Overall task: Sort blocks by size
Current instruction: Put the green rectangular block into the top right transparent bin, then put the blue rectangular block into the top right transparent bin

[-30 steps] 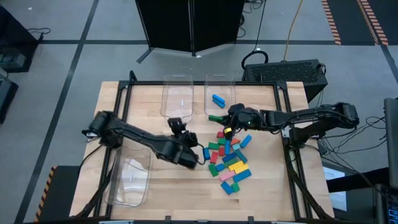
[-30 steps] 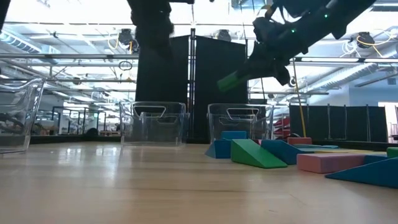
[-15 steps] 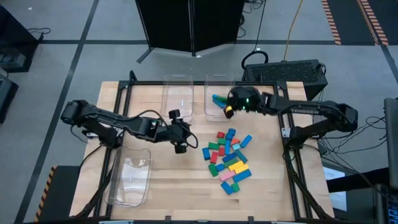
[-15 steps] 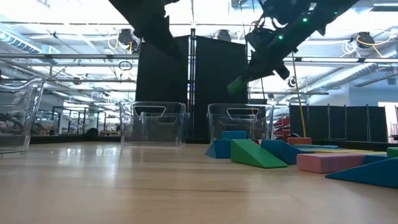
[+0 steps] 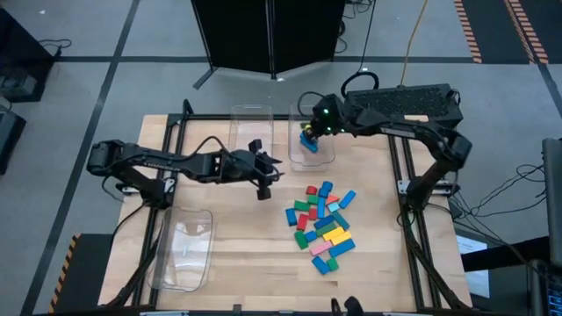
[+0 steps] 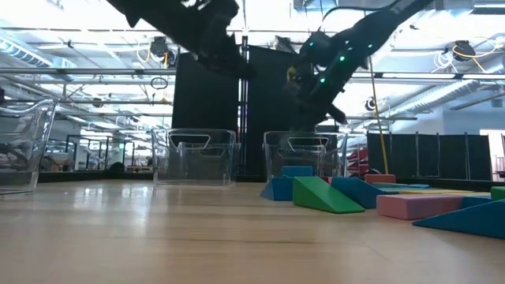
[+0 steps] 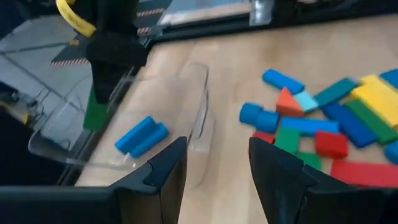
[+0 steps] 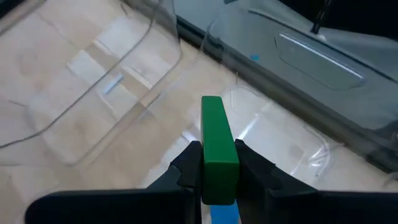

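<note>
My right gripper [image 5: 309, 132] hangs over the far right clear bin [image 5: 323, 156], shut on a long green block [image 8: 217, 140]. The right wrist view shows that block [image 7: 94, 111] above a blue block [image 7: 142, 135], which lies flat on the bin's floor. My left gripper [image 5: 263, 188] hovers open over bare table left of the block pile [image 5: 320, 224], with nothing between its fingers [image 7: 163, 177]. The pile holds several blue, green, red, yellow, pink and cyan blocks lying flat on the table. My right gripper pinches the green block's two long sides [image 8: 205, 163] between its two fingers, at the end nearer the wrist. The fingers slant down toward the far edge and lie along the block. Its free end [image 8: 212, 106] sticks out past the fingertips, clear above the bin.
A second clear bin [image 5: 249, 133] stands at the far edge beside the first. A third [image 5: 184, 250] lies at the near left. A dark case [image 5: 404, 104] sits beyond the table's far right corner. Bare wood shows between the bins and the pile.
My right gripper has carried the green block from above the pile toward the far edge, to a spot over the far right bin. My left gripper has moved toward the far edge, away from the pile's left side, and turned to point more level toward the right.
</note>
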